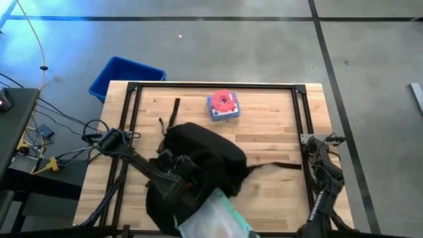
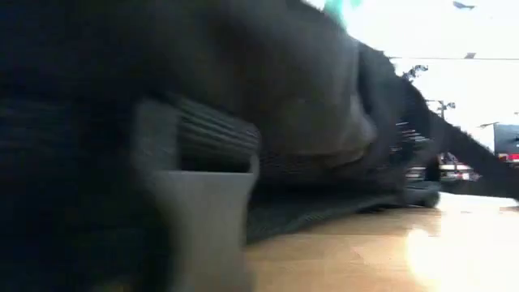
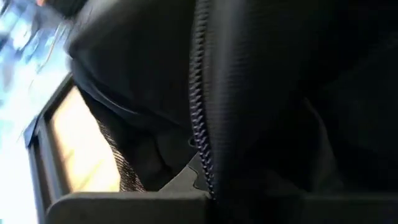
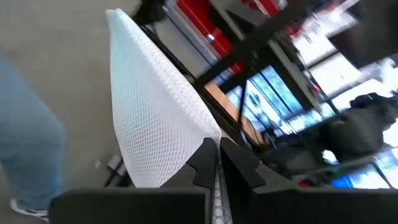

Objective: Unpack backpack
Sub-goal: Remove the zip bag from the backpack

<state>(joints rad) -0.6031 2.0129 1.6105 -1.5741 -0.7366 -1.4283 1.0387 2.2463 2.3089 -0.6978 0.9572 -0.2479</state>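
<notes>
Your backpack (image 1: 201, 155) lies on the wooden table (image 1: 264, 132), toward the near edge and left of centre, straps trailing out to the right and toward the far side. The left gripper (image 1: 177, 177) is buried against the bag's fabric — its wrist view is filled with black cloth and a zipper (image 3: 199, 112) running right past the fingers. The jaws there are closed; whether they pinch fabric or the zipper pull, you can't tell from this, the contact point is hidden.

Your right arm is off at the table's right edge, and the right gripper (image 4: 217, 163) is clamped tight on a white mesh pouch (image 4: 155, 118), which is held up over the table's near edge, in front of the bag. A person's jeans leg (image 4: 25, 155) shows beyond it.

Progress: looks partly done. One item, a red-and-blue round box (image 1: 223, 104), sits on the table near the far edge, well apart from the bag. The pale mesh pouch is held up at the bag's near end, out of it. The blue bin (image 1: 122, 76) stands off the far left corner. Left to do, by my read: set the mesh pouch down, check the bag for more.
</notes>
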